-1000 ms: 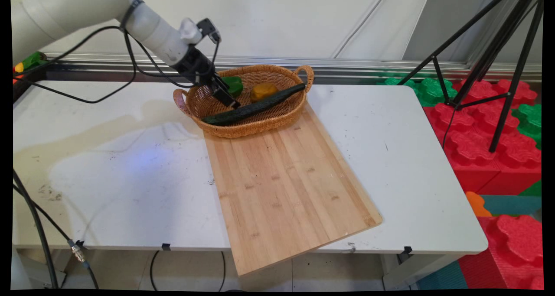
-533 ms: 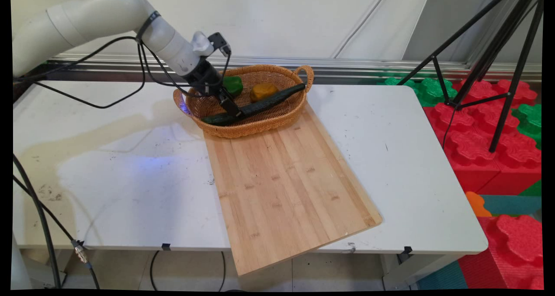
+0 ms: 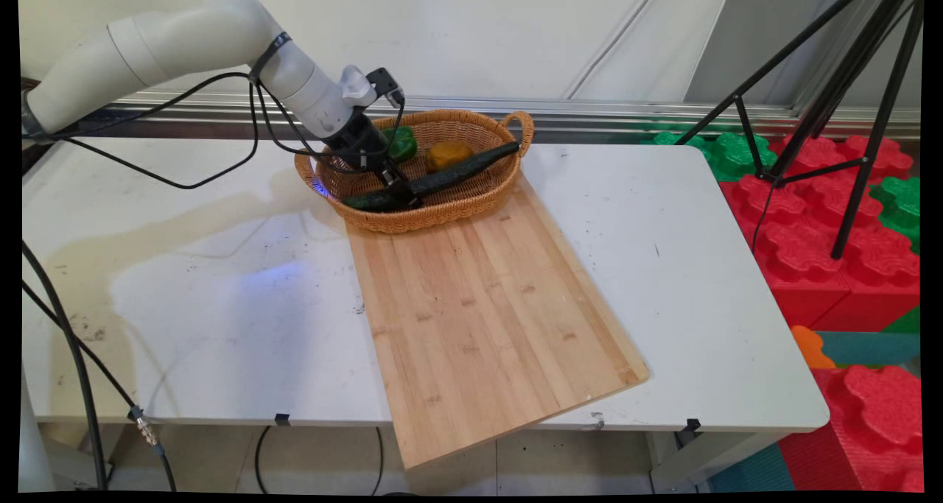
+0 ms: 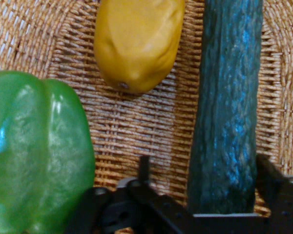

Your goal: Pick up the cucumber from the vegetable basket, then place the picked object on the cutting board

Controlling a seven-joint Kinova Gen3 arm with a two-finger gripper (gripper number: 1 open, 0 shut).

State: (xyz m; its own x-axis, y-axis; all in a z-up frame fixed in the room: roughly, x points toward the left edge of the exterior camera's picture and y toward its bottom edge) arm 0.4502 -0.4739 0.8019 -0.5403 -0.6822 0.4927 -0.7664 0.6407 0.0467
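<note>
Your gripper (image 3: 398, 192) sits down inside the wicker basket (image 3: 471, 202), its fingers spread wide and straddling the dark green cucumber (image 4: 229, 112) near one end; you cannot tell whether the pads touch it yet. The cucumber lies slantwise across the basket floor. Just beside it you see a yellow vegetable (image 4: 136, 41) and, nearer the hand, a green bell pepper (image 4: 36, 151). The basket rests on the far end of a wooden cutting board (image 3: 486, 311) on the white table (image 3: 700, 282).
</note>
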